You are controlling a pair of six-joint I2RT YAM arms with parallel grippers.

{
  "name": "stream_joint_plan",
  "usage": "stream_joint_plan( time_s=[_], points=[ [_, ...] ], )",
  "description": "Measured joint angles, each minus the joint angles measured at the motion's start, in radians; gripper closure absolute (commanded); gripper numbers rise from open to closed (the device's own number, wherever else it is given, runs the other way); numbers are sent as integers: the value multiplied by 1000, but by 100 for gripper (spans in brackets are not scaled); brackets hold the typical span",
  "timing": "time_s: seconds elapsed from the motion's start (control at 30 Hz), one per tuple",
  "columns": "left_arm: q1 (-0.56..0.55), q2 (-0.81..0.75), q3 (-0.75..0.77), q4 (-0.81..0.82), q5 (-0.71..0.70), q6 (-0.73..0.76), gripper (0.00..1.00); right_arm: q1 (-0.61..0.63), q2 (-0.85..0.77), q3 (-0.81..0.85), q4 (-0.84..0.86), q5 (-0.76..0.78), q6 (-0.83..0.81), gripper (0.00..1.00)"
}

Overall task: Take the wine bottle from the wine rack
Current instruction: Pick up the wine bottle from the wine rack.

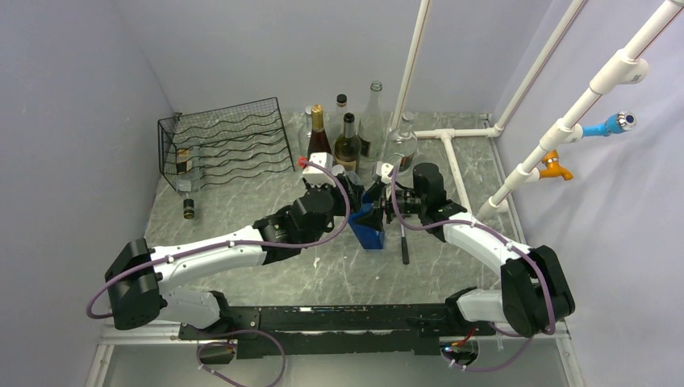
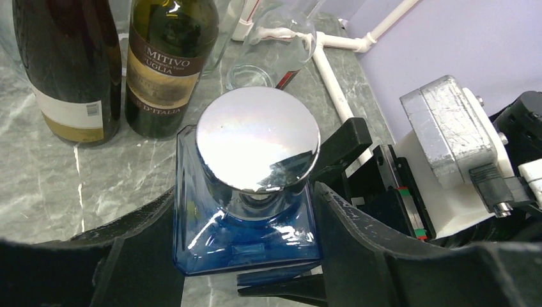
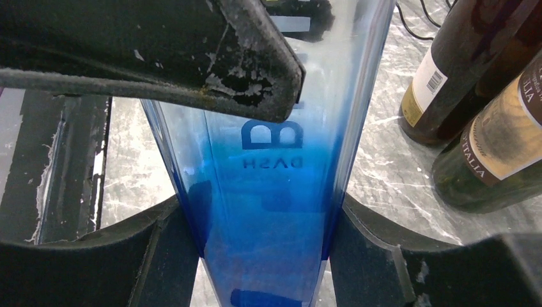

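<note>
The black wire wine rack (image 1: 230, 143) stands at the back left. A clear wine bottle (image 1: 185, 165) lies in its lower left slot, with the neck poking out toward me. Above the table's middle, a blue square glass bottle (image 1: 369, 230) with a round silver cap (image 2: 257, 137) is held tilted. My left gripper (image 1: 355, 211) (image 2: 246, 256) is shut on it from the left, fingers pressed on both side walls. My right gripper (image 1: 381, 201) (image 3: 262, 256) is shut on the same blue bottle (image 3: 268, 192) from the right. Both grippers are far from the rack.
Two dark wine bottles (image 1: 348, 143) (image 1: 319, 137) and several clear glass bottles (image 1: 373, 113) stand in a group just behind the grippers. A white pipe frame (image 1: 456, 165) runs along the right side. A black rod (image 1: 404, 242) lies on the table beside the blue bottle.
</note>
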Motion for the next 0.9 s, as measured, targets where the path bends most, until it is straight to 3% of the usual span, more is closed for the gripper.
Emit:
stream_joint_plan(
  time_s=[0.37, 0.57, 0.9],
  points=[
    [-1, 0, 1, 16, 60, 180, 100, 0, -32, 6, 3, -29, -8, 1],
    [-1, -1, 4, 27, 63, 290, 100, -11, -38, 36, -25, -63, -29, 0],
    [43, -1, 29, 10, 114, 469, 100, -91, -84, 124, -212, -108, -141, 0]
  ],
)
